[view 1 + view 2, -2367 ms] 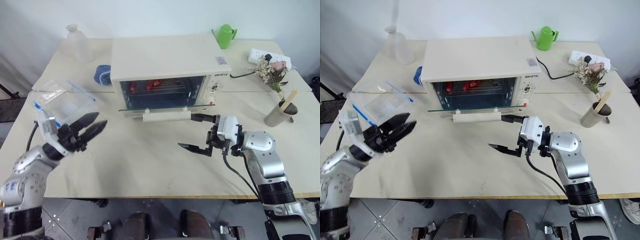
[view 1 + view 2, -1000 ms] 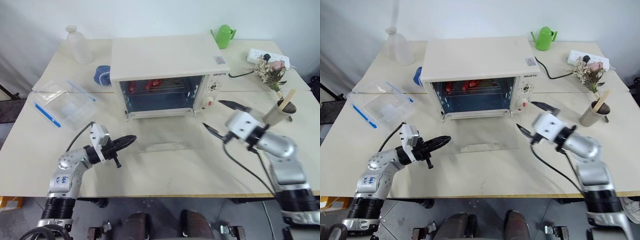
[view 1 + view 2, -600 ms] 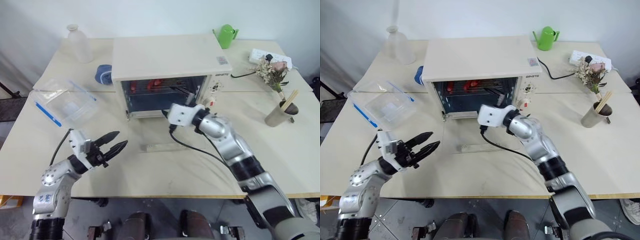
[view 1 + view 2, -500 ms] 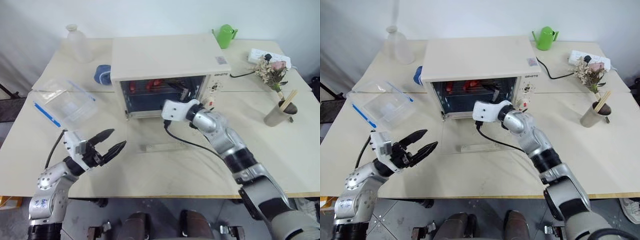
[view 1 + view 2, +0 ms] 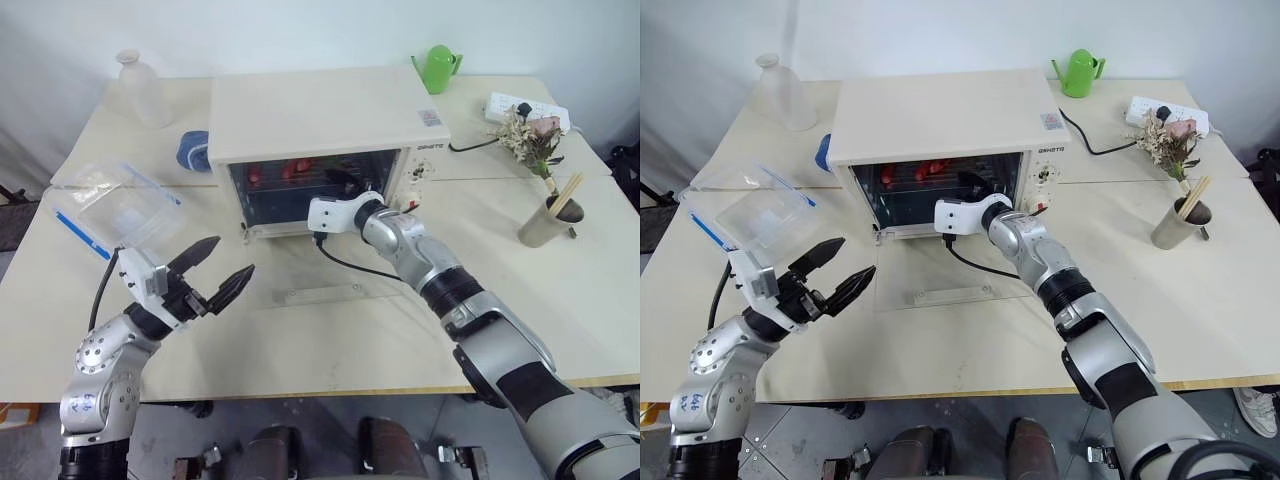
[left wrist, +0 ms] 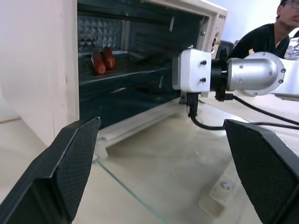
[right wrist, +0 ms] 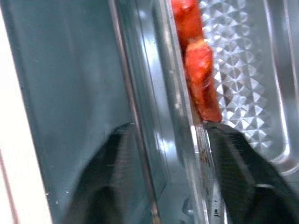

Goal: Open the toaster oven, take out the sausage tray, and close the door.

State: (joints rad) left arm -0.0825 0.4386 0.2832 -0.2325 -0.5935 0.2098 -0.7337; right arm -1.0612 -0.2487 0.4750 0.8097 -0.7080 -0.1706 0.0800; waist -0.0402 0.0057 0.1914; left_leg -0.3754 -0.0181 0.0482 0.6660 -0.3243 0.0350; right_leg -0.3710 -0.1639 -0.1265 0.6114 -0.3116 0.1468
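Sausage tray: sits on the upper rack inside the toaster oven, its long axis running across the oven's width, parallel to the open mouth, which faces the robot. Red sausages lie on it toward the oven's left side, pointing from front to back. The door is folded fully down, lying flat on the table in front of the oven, its long cream handle parallel to the tray and nearest the robot. The right gripper reaches into the mouth at the tray's front edge, one black finger on each side of the rim; whether they pinch it cannot be told. The left gripper hovers over the table to the left of the door, fingers spread wide and holding nothing. A clear plastic box lies farther left.
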